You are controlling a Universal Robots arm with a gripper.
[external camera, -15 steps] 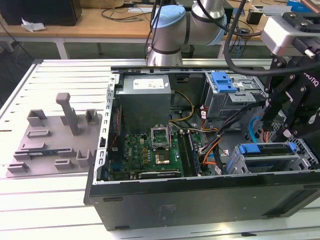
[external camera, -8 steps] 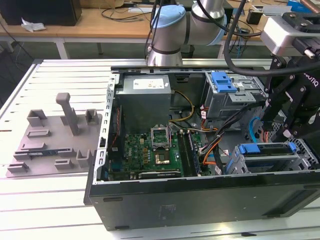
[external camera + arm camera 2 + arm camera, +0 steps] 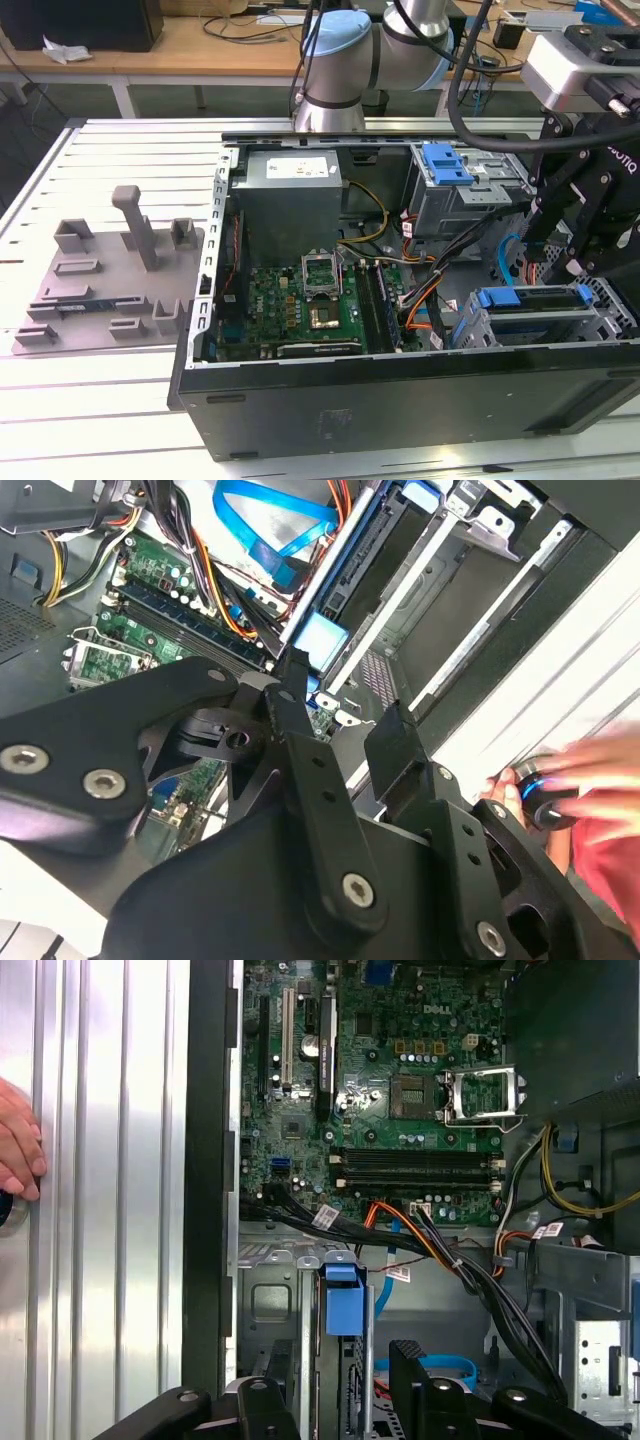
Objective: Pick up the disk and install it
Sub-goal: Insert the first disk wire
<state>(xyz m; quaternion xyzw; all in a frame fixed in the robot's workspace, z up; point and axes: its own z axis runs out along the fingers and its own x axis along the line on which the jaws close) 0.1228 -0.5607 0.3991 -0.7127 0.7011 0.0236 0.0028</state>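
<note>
Above the drive cage (image 3: 270,1290), claw (image 3: 340,1360) spread wide — gripping nothing, disk (image 3: 343,1305) slotted in the cage.

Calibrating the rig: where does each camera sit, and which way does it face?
Exterior view: off the arm, raised, looking down on the open computer case; the arm and claw show.
First wrist view: on the arm, looking down past the claw at the motherboard.
Second wrist view: on the arm, looking slantwise past the claw into the case.
Both wrist views share the claw and a person's hand.
</note>
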